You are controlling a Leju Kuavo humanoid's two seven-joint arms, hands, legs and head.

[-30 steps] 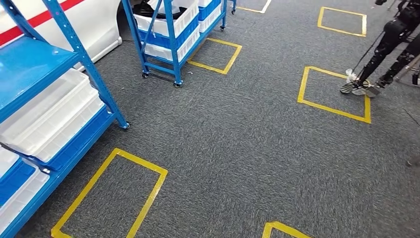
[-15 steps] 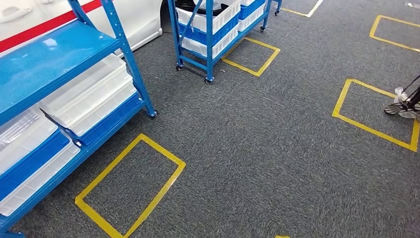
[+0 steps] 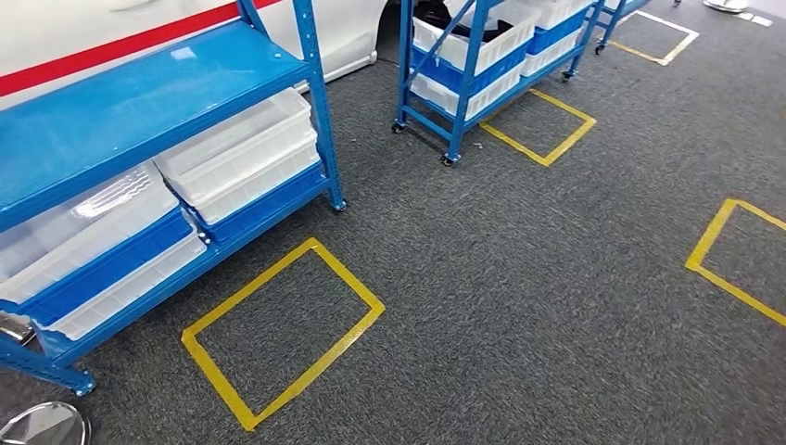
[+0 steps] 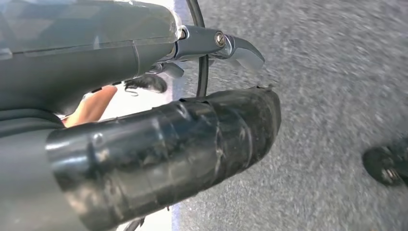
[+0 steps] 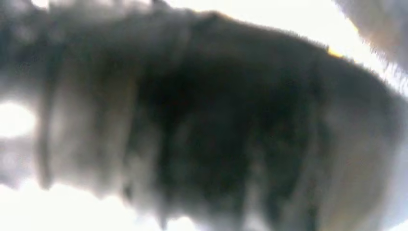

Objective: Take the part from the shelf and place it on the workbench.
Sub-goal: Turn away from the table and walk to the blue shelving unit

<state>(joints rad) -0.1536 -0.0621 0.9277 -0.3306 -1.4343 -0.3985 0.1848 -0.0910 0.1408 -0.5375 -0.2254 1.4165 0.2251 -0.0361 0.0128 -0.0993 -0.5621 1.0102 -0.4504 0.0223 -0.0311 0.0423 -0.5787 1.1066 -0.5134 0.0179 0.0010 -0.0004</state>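
Hands first, since little can be said of them: my left hand hangs over grey carpet in its wrist view, thick dark thumb and grey cover close to the lens, and I cannot tell whether the fingers are spread or curled, or whether anything sits in them. My right hand is a dark blur against glare in its own wrist view; its state I cannot tell either.

From my head view, the biggest thing before me is the blue shelf on my left, its top deck bare and glossy. Below it sit stacked white bins and further clear and white trays. A second blue rack on wheels stands farther off, loaded with white and blue crates. Yellow taped rectangles mark the carpet, the nearest one just in front of the shelf.

As for the task, I judge it barely begun. I cannot pick out the part; presumably it lies in one of the bins, hidden from here. Reaching in, grasping, carrying it to the workbench and setting it down are all left.
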